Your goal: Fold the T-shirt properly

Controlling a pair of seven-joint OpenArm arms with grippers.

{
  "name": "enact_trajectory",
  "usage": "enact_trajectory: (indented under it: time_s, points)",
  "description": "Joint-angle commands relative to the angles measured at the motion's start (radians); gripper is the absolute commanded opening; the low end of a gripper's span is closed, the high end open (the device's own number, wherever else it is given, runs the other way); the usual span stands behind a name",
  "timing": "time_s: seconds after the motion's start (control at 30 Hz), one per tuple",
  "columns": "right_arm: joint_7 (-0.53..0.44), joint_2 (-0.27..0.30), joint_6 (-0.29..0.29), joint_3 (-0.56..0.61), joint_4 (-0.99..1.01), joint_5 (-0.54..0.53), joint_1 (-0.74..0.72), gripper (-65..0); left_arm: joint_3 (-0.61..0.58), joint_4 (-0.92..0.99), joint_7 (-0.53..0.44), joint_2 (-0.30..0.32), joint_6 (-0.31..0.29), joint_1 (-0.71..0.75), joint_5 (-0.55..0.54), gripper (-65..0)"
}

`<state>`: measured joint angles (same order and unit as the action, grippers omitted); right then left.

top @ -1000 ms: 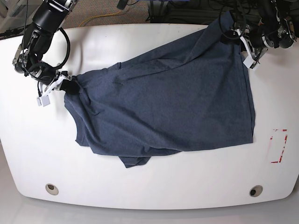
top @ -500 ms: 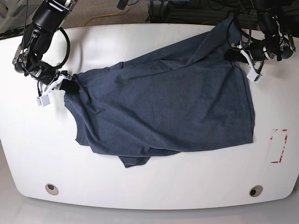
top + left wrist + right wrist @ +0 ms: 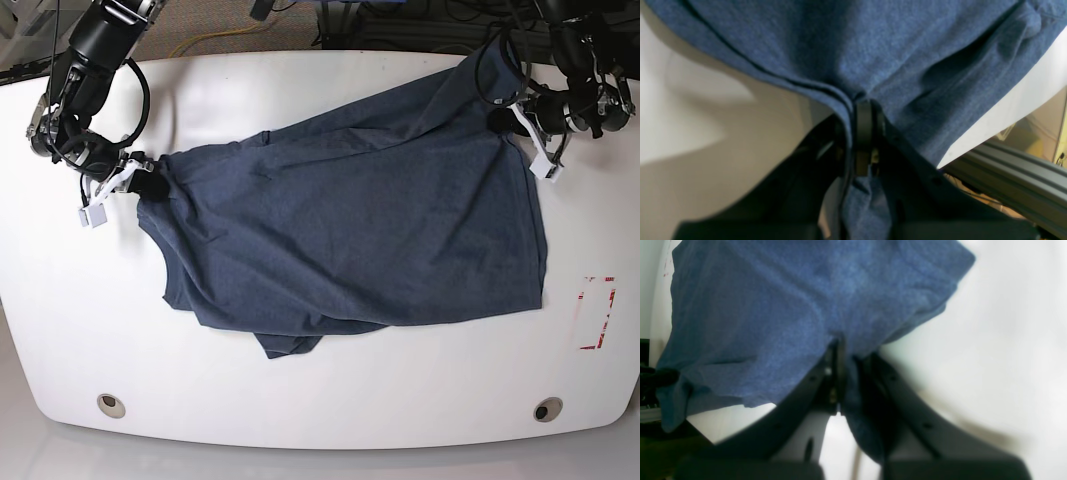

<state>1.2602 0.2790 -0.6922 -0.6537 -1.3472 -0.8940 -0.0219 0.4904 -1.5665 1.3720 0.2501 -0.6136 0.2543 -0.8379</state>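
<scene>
T-shirt (image 3: 350, 240) lies spread and rumpled across the middle of the white table (image 3: 300, 400), my 2 arms at opposite ends of it. Landmark for these notes: the T-shirt.

Base view: my right gripper (image 3: 150, 182) sits at the shirt's left end, cloth bunched into a tight gather at its tip. My left gripper (image 3: 508, 118) is at the shirt's far right corner, where the fabric rises in a peak off the table. A loose flap pokes out under the shirt's near edge. This view is too far off to read the jaws.

Left wrist view fills that in: jaws pressed together on a doubled hem of the T-shirt (image 3: 853, 50), cloth running between my left gripper (image 3: 862, 126) fingers and hanging below them. Beyond the shirt's right side, table edge, then a grey metal rail (image 3: 1007, 176).

Right wrist view: my right gripper (image 3: 848, 363) pinches a fold of the T-shirt (image 3: 773, 306), jaws closed on it, fabric trailing down between them. Bare table to the shirt's right.

Around the shirt, base view only: red-outlined marking (image 3: 597, 312) on the table off its right edge, 2 round holes (image 3: 112, 405) along the table's near rim, a yellow cable (image 3: 215, 40) on the floor beyond. My own fingers block each wrist view's lower half.
</scene>
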Motion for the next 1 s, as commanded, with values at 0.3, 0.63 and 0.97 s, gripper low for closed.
enact_trajectory:
  time_s: [0.3,0.63,0.97]
  points:
    - [-0.04,0.018,-0.006,-0.004,-0.021,-0.014,0.013,-65.0,0.043,-0.056,-0.009,0.019,0.102,-0.071,-0.007,-65.0]
    - [-0.047,0.022,-0.006,-0.004,-0.021,0.27,-0.22,-65.0,-0.089,-0.096,-0.006,0.071,0.137,-0.392,0.067,-65.0]
    - [-0.046,0.081,-0.006,0.117,-0.021,0.322,-0.468,-65.0,-0.109,-0.116,-0.004,0.159,0.136,-0.645,0.061,-65.0]
